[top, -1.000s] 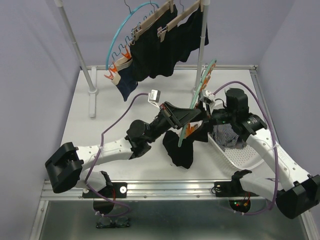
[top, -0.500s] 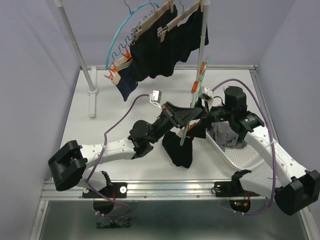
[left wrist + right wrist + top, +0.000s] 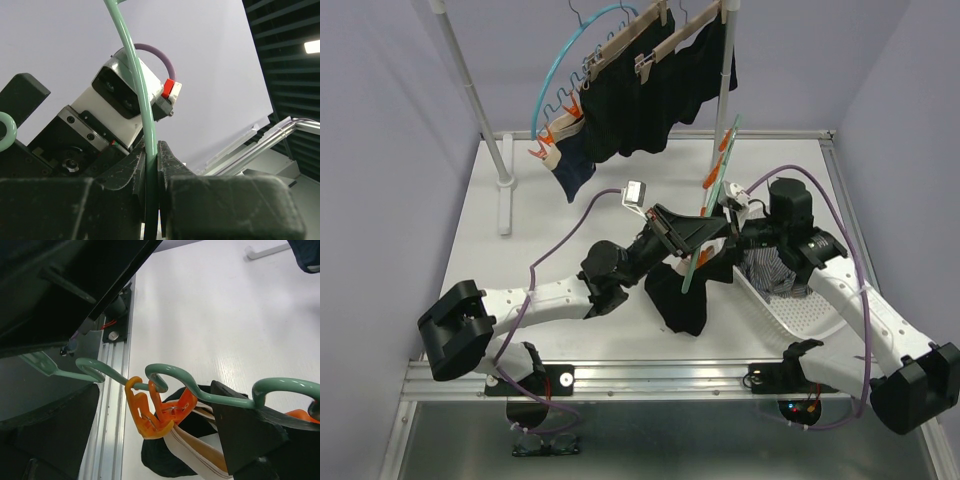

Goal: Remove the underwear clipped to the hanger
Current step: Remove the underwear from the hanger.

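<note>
My left gripper [image 3: 698, 238] [image 3: 151, 152] is shut on the thin green hanger [image 3: 718, 180] [image 3: 134, 70] and holds it tilted above the table's middle. A black pair of underwear [image 3: 680, 300] with a beige-white waistband [image 3: 192, 450] hangs from the hanger's low end, held by an orange clip [image 3: 147, 412]. My right gripper [image 3: 720, 250] [image 3: 150, 435] is open, one finger on each side of that clip and not touching it. More orange clips [image 3: 720, 150] sit higher on the hanger.
A rack [image 3: 725, 70] at the back carries a blue hanger [image 3: 560, 70] and wooden hangers with several black and navy garments [image 3: 640, 100]. A white basket [image 3: 800, 315] at the right holds a striped garment [image 3: 775, 272]. The rack's left pole [image 3: 485, 120] stands at the far left.
The green hanger has turned so its top end sits further left, and the left gripper has shifted slightly right. The right gripper has moved in towards the clip.
</note>
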Controlling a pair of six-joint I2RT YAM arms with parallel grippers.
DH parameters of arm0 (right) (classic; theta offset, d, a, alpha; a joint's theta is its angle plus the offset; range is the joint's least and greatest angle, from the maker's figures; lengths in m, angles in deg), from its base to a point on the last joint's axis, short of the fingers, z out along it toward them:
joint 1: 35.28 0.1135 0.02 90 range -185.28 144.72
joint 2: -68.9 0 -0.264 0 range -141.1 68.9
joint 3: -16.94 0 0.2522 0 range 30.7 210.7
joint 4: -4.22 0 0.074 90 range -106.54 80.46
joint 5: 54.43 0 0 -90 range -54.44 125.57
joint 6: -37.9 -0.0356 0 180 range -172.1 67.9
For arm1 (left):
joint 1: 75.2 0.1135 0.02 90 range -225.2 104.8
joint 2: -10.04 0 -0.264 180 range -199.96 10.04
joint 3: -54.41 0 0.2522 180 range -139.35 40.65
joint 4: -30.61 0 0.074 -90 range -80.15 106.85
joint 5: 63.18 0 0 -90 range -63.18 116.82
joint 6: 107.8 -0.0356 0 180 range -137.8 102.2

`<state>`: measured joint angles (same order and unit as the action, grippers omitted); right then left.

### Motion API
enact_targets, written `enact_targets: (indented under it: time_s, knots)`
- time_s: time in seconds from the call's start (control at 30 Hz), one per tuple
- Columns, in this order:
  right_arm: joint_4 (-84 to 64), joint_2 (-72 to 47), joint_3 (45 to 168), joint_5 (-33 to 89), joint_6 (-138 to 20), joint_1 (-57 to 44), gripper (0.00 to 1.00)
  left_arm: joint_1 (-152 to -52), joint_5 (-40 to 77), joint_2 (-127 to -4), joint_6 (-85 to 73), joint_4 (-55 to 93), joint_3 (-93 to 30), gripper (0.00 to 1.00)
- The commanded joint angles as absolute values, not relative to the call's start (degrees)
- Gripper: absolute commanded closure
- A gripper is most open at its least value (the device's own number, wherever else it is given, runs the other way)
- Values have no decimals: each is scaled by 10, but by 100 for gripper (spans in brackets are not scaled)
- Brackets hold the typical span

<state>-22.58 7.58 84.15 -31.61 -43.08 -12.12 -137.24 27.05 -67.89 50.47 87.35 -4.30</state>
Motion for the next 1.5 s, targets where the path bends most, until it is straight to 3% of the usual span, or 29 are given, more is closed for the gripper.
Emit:
enact_targets:
  time_s: [0.0, 0.37, 0.5, 0.87, 1.13, 1.2, 1.23, 1.27, 1.3, 1.33, 1.47]
  knots:
    - [-201, 95, 825, -342, -380, -116, 2, -1382, 263, -656, 508, 1090, -76, 100]
    - [-197, 67, 850, -344, -365, -116, 4, -1384, 264, -653, 509, 1091, -75, 100]
    - [-191, 62, 857, -347, -371, -116, 12, -1385, 280, -655, 508, 1094, -76, 100]
    - [-187, 76, 847, -351, -372, -116, 66, -1387, 285, -652, 508, 1097, -69, 100]
    - [-188, 85, 838, -347, -366, -116, 84, -1388, 288, -651, 506, 1096, -68, 100]
    - [-189, 86, 837, -347, -369, -116, 77, -1388, 288, -651, 505, 1095, -67, 100]
    - [-188, 87, 837, -341, -372, -117, 67, -1388, 288, -650, 505, 1095, -67, 100]
    - [-189, 87, 837, -339, -373, -116, 45, -1388, 288, -650, 505, 1096, -66, 100]
    - [-189, 90, 836, -333, -375, -116, 31, -1387, 289, -648, 502, 1093, -66, 100]
    - [-189, 91, 836, -329, -377, -116, 31, -1387, 289, -646, 502, 1092, -65, 100]
    - [-191, 102, 831, -314, -383, -117, 12, -1388, 297, -629, 488, 1076, -53, 100]
